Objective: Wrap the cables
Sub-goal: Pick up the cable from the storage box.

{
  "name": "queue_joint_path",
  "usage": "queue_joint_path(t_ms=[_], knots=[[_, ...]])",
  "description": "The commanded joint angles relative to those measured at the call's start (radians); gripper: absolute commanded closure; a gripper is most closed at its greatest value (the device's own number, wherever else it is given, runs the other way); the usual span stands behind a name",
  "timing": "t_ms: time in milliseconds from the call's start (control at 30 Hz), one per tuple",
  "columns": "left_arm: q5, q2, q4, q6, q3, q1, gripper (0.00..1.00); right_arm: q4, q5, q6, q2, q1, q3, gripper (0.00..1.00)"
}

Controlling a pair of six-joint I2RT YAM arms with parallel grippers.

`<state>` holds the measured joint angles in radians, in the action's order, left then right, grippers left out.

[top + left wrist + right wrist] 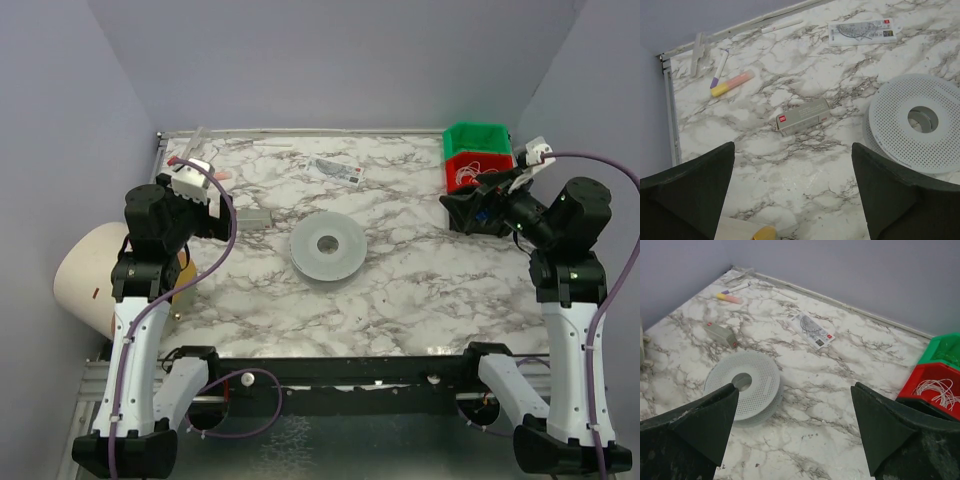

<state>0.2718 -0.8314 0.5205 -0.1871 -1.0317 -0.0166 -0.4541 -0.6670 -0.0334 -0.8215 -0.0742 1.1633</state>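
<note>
Top external view shows the marble desk with a perforated spool lying bare at its middle, so wrapping looks unstarted and all of it is left; the left gripper and right gripper both gape released, holding nothing; in the red bin, far right, the cables lie as pale thin loops, strands roughly along the bin, no end discernible.

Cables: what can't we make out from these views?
- Cables: right wrist, pale strands in red bin; frame edge and right end effector cut them off.
- Top external: strands too small to count.
- Green bin contents: right wrist, cropped by edge.
- Left wrist: bins out of frame.
</note>
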Motion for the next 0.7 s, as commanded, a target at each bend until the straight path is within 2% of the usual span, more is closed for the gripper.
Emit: queue_joint_path(t_ms=[0,267,400,667], knots=[[0.062,-0.002,-0.02,0.002,0.011,0.008,0.01,0.051,-0.008,0.028,-0.008,-0.005,-0.013,0.0],[0.085,-0.019,-0.025,-0.001,0.026,0.032,0.01,0.121,0.003,-0.072,-0.024,-0.005,-0.096,0.0],[0.089,-0.023,-0.028,0.001,0.031,0.034,0.01,0.16,0.097,-0.059,-0.032,-0.006,-0.12,0.0],[0.107,0.004,-0.04,-0.033,0.059,0.054,0.01,0.121,0.292,-0.027,-0.121,-0.005,-0.052,0.0]])
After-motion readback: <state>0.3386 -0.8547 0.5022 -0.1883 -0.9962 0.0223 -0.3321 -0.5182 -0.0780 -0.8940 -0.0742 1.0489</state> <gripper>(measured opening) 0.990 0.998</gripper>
